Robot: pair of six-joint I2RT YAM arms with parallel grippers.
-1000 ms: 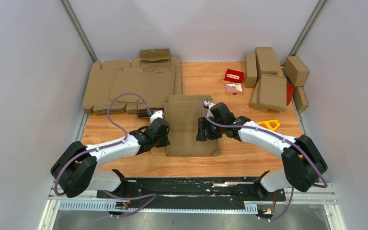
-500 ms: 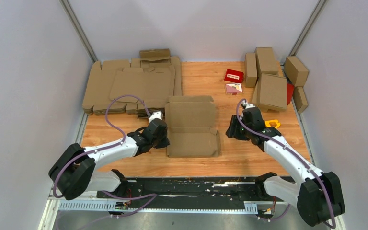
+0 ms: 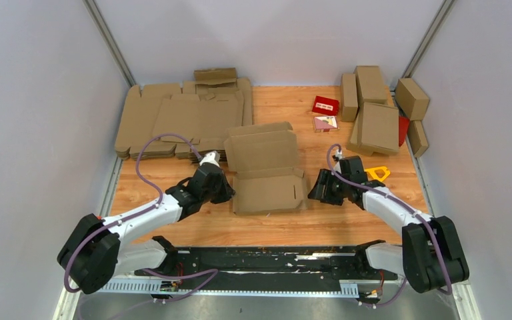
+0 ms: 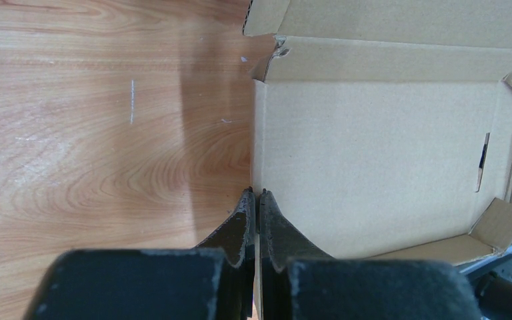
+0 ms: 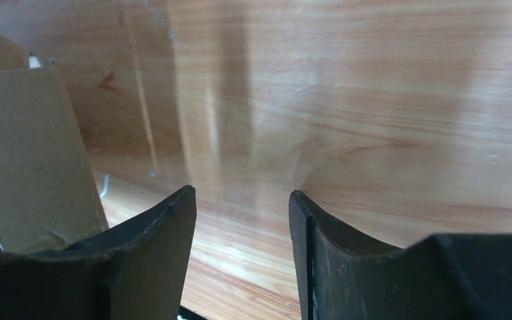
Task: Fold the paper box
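Observation:
The paper box (image 3: 267, 175) lies in the middle of the table, a shallow brown cardboard tray with its side walls raised and its lid flap (image 3: 262, 148) tilted up at the back. My left gripper (image 3: 225, 192) is shut on the box's left wall; in the left wrist view the thin wall edge runs between my closed fingertips (image 4: 256, 195), with the box floor (image 4: 373, 153) to the right. My right gripper (image 3: 313, 190) is open and empty just right of the box, low over the wood. In the right wrist view (image 5: 240, 200) a box flap (image 5: 27, 153) shows at the left.
A thick pile of flat brown blanks (image 3: 180, 120) lies at the back left. Several folded brown boxes (image 3: 377, 110) stand at the back right, with a small red carton (image 3: 325, 105) and a pink card beside them. A yellow tool (image 3: 375, 173) lies behind my right arm.
My right gripper left the box, swung out to the right, then came back low beside its right wall. The box turned slightly but stayed in about the same place. My left gripper kept its grip.

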